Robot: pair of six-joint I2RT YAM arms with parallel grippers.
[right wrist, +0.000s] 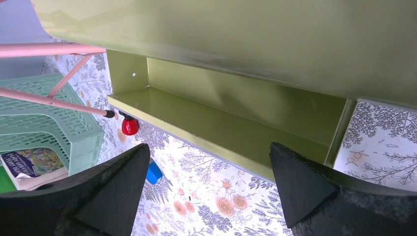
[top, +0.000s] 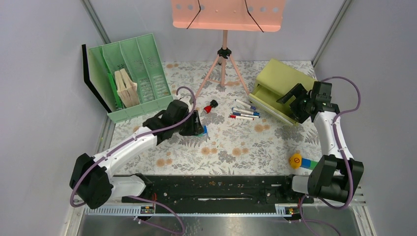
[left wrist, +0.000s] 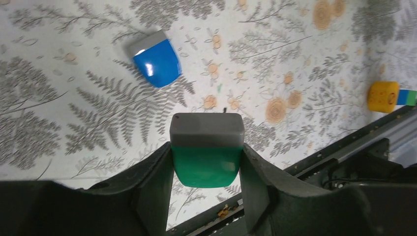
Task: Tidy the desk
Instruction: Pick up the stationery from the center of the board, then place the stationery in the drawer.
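— We are looking over the floral-print bench (top: 236,147). What are we finding on it?

— We are seeing a mint file rack (top: 135,73) standing at the back left, a pink tripod stand (top: 224,42) at the back middle, and an olive drawer box (top: 278,81) at the back right.

— And nearer us?

— Pens (top: 244,113) are lying just beside the box, with a red-capped piece (top: 211,105) to their left. A blue block (left wrist: 156,61) is lying left of middle, and a yellow piece (top: 295,161) is sitting near the front right edge.

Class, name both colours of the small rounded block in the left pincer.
The small rounded block is green with a grey end; best in left wrist view.
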